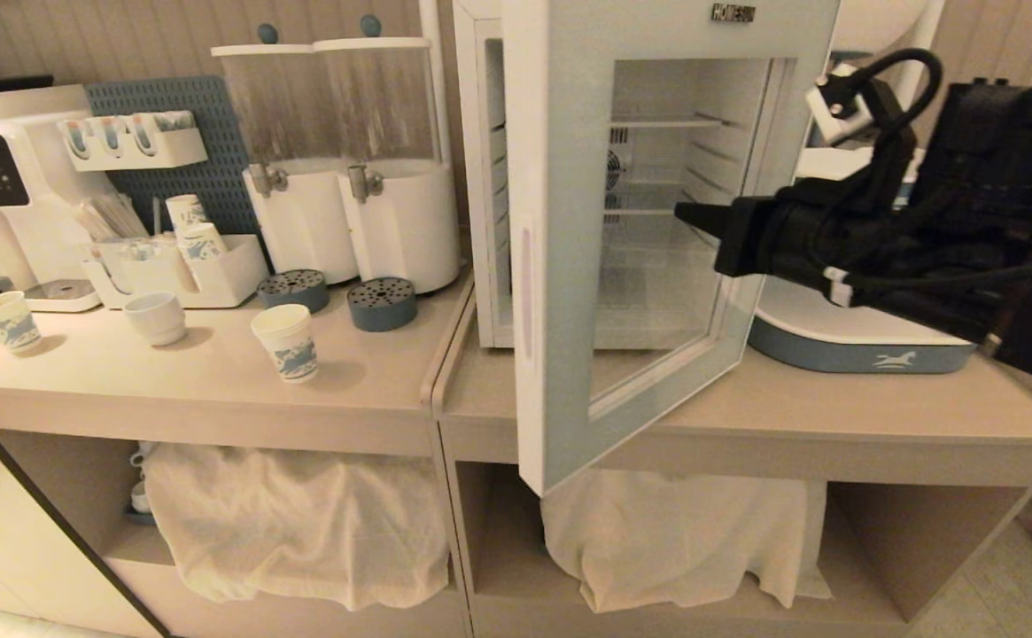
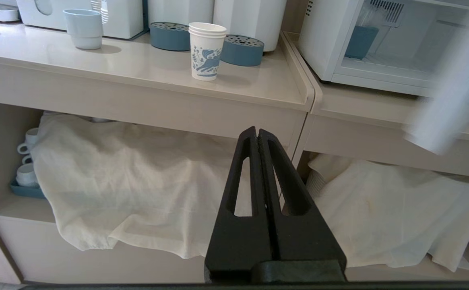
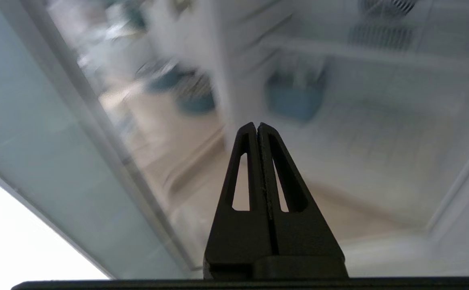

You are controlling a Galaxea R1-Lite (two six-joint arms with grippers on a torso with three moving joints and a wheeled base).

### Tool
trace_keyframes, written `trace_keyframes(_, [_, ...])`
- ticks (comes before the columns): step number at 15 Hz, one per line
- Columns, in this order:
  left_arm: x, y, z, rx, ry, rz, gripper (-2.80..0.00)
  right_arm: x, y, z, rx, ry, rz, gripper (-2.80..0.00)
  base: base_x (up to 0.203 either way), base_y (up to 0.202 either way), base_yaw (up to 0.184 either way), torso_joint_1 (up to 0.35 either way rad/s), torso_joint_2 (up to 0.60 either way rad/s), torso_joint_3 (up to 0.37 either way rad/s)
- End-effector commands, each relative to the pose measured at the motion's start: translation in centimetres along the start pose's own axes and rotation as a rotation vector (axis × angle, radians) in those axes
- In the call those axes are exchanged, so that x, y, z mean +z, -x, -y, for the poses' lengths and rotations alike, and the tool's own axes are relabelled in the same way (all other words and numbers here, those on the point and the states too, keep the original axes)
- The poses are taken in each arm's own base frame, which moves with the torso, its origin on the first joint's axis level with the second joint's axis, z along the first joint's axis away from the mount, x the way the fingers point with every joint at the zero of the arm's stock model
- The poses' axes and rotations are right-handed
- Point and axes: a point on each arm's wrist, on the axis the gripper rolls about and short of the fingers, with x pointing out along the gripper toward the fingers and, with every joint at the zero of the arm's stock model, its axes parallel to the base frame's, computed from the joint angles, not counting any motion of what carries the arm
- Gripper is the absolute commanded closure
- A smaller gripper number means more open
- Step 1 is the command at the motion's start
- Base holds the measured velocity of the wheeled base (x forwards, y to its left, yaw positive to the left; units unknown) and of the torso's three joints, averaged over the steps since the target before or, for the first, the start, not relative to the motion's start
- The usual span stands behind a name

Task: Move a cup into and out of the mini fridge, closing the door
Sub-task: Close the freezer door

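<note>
The cup (image 1: 287, 341), a white paper cup with blue print and layered rims, stands on the left counter; it also shows in the left wrist view (image 2: 207, 50). The mini fridge (image 1: 480, 177) has its door (image 1: 560, 266) swung wide open, with wire shelves visible through the glass. My right gripper (image 1: 679, 213) reaches in from the right, shut and empty, and points at the outer face of the door's glass. In the right wrist view the gripper (image 3: 257, 125) faces the glass beside the door frame (image 3: 37, 141). My left gripper (image 2: 257, 131) is parked low before the counter, shut and empty.
On the left counter stand a short paper cup (image 1: 6, 321), a ceramic mug (image 1: 155, 317), two drink dispensers (image 1: 347, 159) and blue drip discs (image 1: 382, 304). A round white-and-blue appliance (image 1: 834, 341) sits right of the fridge. White cloths (image 1: 294, 523) hang over the lower shelves.
</note>
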Motion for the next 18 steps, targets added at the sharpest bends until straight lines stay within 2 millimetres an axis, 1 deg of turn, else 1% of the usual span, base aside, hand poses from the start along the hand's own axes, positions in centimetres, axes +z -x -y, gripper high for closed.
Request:
trace_keyframes(1, [-1.1, -0.2, -0.2, 0.006, 0.001, -0.035, 0.0, -1.7, -5.1, -0.3, -0.046, -0.001, -0.025, 0.0, 0.0, 0.0, 0.0, 0.0, 0.0, 0.0])
trace_keyframes(4, [-1.1, -0.2, -0.2, 0.006, 0.003, -0.035, 0.0, -2.1, -11.4, -0.3, -0.161, 0.009, 0.025, 0.0, 0.0, 0.0, 0.0, 0.0, 0.0, 0.0])
trace_keyframes(5, [-1.1, -0.2, -0.2, 0.006, 0.003, -0.035, 0.0, -3.1, -13.4, -0.2, -0.192, 0.022, 0.018, 0.0, 0.0, 0.0, 0.0, 0.0, 0.0, 0.0])
trace_keyframes(6, [-1.1, -0.2, -0.2, 0.006, 0.003, -0.036, 0.0, -4.2, -15.0, -0.1, -0.219, 0.04, 0.01, 0.0, 0.0, 0.0, 0.0, 0.0, 0.0, 0.0])
trace_keyframes(8, [-1.1, -0.2, -0.2, 0.006, 0.003, -0.035, 0.0, -5.5, -17.1, 0.0, -0.253, 0.074, 0.005, 0.0, 0.0, 0.0, 0.0, 0.0, 0.0, 0.0])
trace_keyframes(9, [-1.1, -0.2, -0.2, 0.006, 0.003, -0.035, 0.0, -6.0, -17.4, 0.0, -0.263, 0.083, -0.01, 0.0, 0.0, 0.0, 0.0, 0.0, 0.0, 0.0])
trace_keyframes(11, [-1.1, -0.2, -0.2, 0.005, 0.002, -0.035, 0.0, -4.9, -16.6, 0.0, -0.282, 0.086, -0.014, 0.0, 0.0, 0.0, 0.0, 0.0, 0.0, 0.0])
trace_keyframes(13, [-1.1, -0.2, -0.2, 0.006, 0.003, -0.035, 0.0, -3.4, -14.6, -0.2, -0.283, 0.086, -0.024, 0.0, 0.0, 0.0, 0.0, 0.0, 0.0, 0.0])
trace_keyframes(15, [-1.1, -0.2, -0.2, 0.005, 0.001, -0.035, 0.0, -0.4, -10.8, -0.5, -0.277, 0.075, -0.002, 0.0, 0.0, 0.0, 0.0, 0.0, 0.0, 0.0])
trace_keyframes(16, [-1.1, -0.2, -0.2, 0.006, 0.001, -0.035, 0.0, 1.5, -8.4, -0.6, -0.276, 0.071, 0.024, 0.0, 0.0, 0.0, 0.0, 0.0, 0.0, 0.0])
trace_keyframes(18, [-1.1, -0.2, -0.2, 0.006, 0.001, -0.035, 0.0, 5.6, -2.5, -0.6, -0.287, 0.061, 0.097, 0.0, 0.0, 0.0, 0.0, 0.0, 0.0, 0.0])
